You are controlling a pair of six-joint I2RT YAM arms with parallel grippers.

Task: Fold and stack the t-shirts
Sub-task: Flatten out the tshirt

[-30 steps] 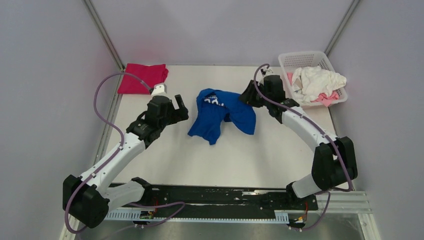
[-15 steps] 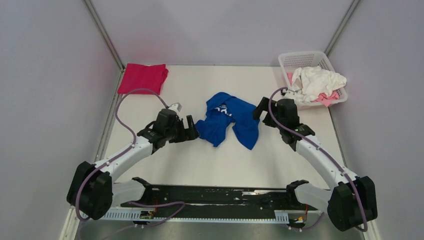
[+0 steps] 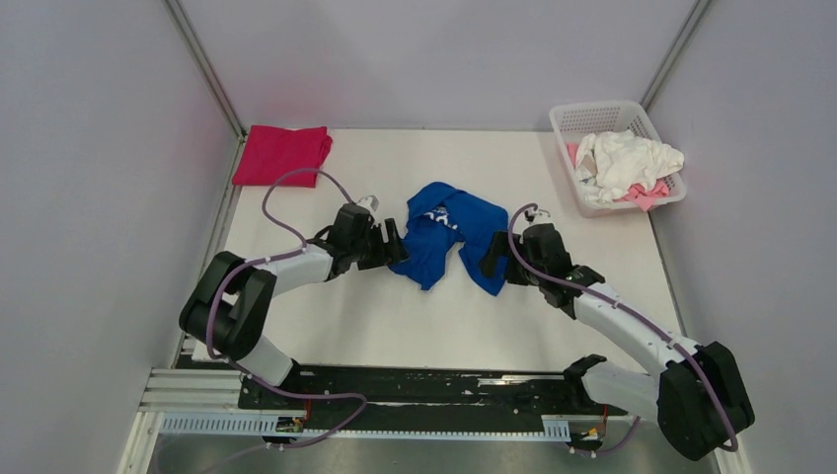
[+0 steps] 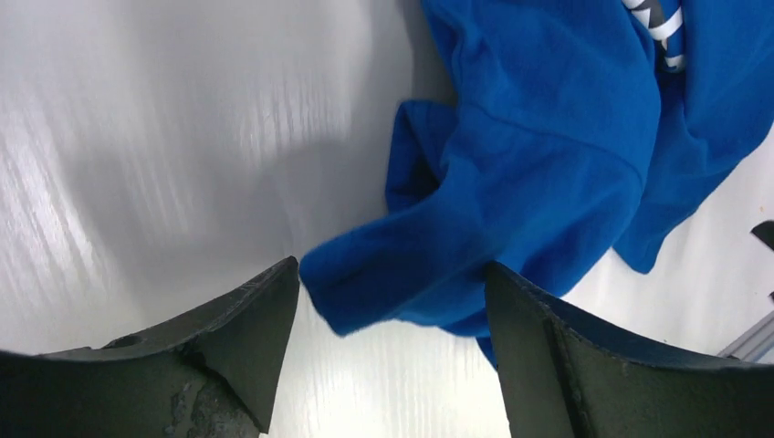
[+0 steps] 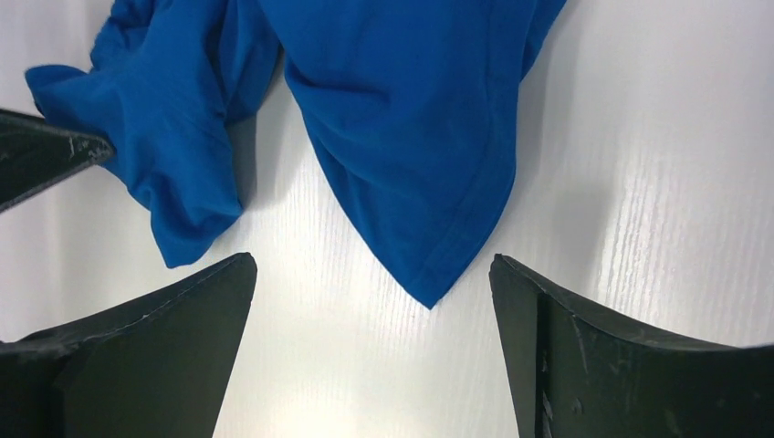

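A crumpled royal-blue t-shirt (image 3: 446, 235) with white lettering lies mid-table. My left gripper (image 3: 392, 247) is open at its left edge; in the left wrist view a blue cloth corner (image 4: 402, 274) lies between its fingers, ungripped. My right gripper (image 3: 494, 259) is open at the shirt's right lower corner; in the right wrist view the pointed hem corner (image 5: 429, 274) lies just ahead of the fingers. A folded magenta t-shirt (image 3: 282, 154) lies at the far left. White and pale pink t-shirts (image 3: 626, 163) are piled in a basket.
The white plastic basket (image 3: 598, 115) stands at the far right corner. Grey walls enclose the table on three sides. A black rail (image 3: 434, 387) with the arm bases runs along the near edge.
Both arms have drawn back toward the near side and lowered to the blue shirt's lower edges. The blue shirt was released and shifted slightly nearer; both grippers are now open beside it.
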